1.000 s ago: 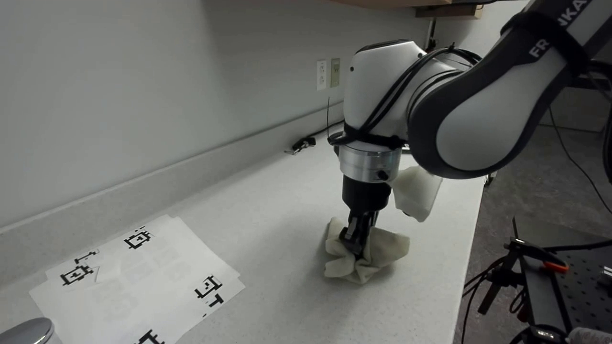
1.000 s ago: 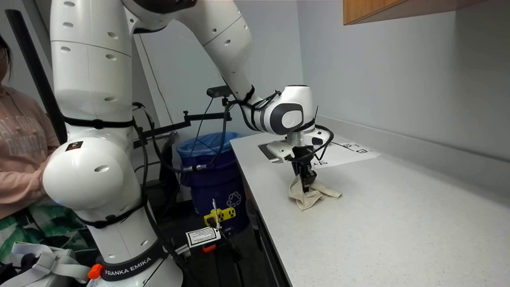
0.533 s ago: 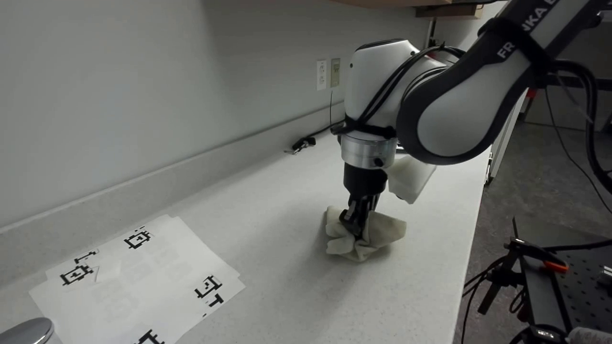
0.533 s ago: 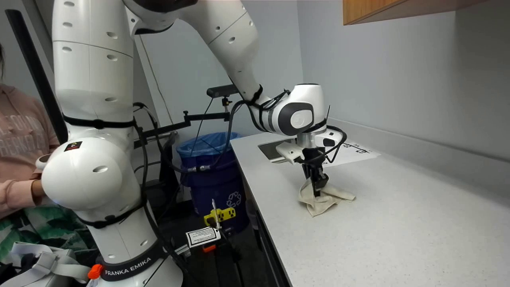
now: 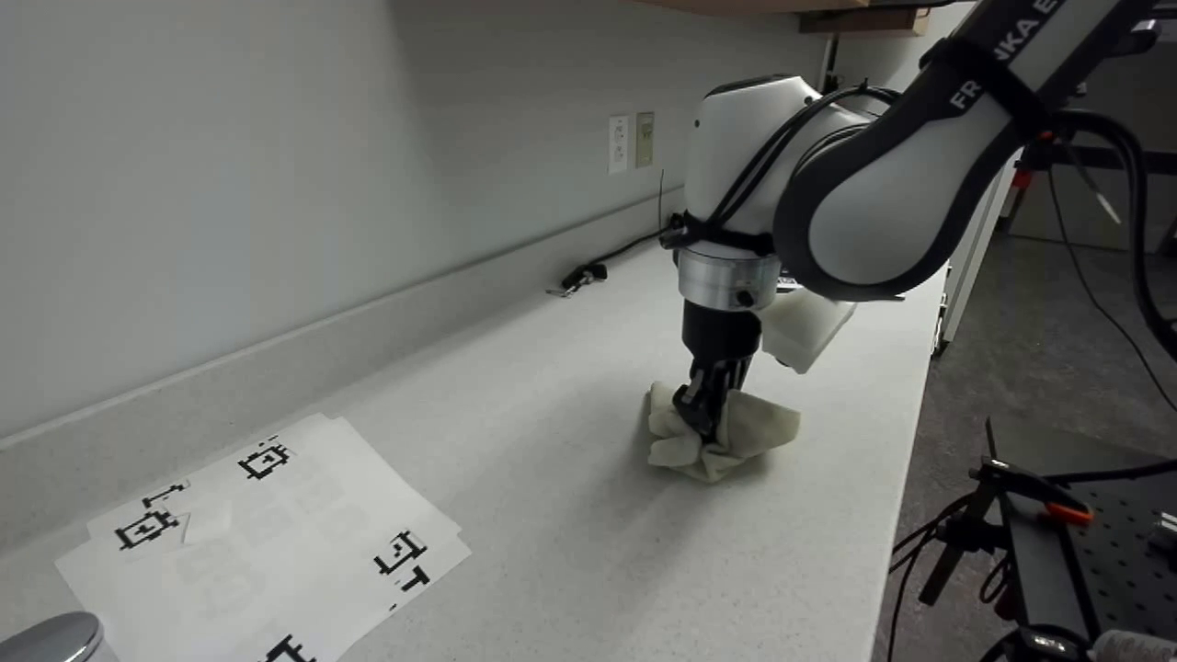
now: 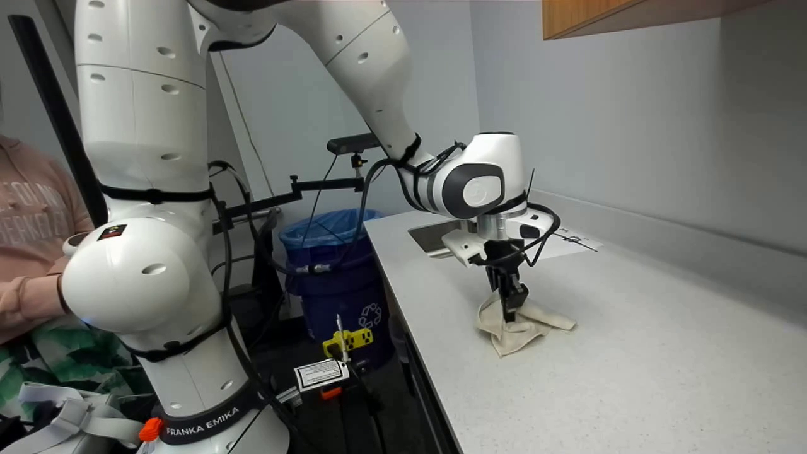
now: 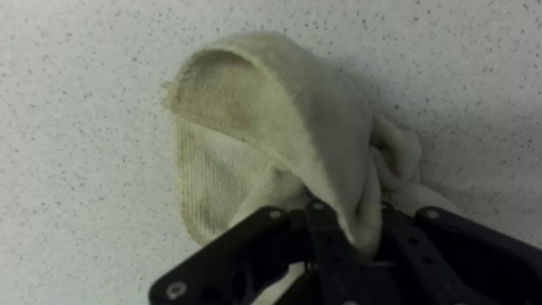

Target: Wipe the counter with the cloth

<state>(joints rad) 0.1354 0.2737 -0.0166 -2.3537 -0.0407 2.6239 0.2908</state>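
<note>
Cloth [image 5: 747, 428] scoots farther along the table [image 5: 552, 478] from the printed sheets [image 5: 276, 542], hand [image 7: 355, 216] pinching its folds, exact contact kinda murky

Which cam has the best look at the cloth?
Wrist view: the cloth shows largest there, folds and ribbed texture included, pinched in the end effector, which hides some of it. Both exterior views show it smaller, crumpled on the counter under the end effector, with little surface detail.

FRANKA EMIKA on base band [image 6: 208, 417], apparently FRANKA on strapped arm [image 5: 929, 175], recycling sign [image 6: 370, 317] on blue bin [image 6: 337, 299]
</note>
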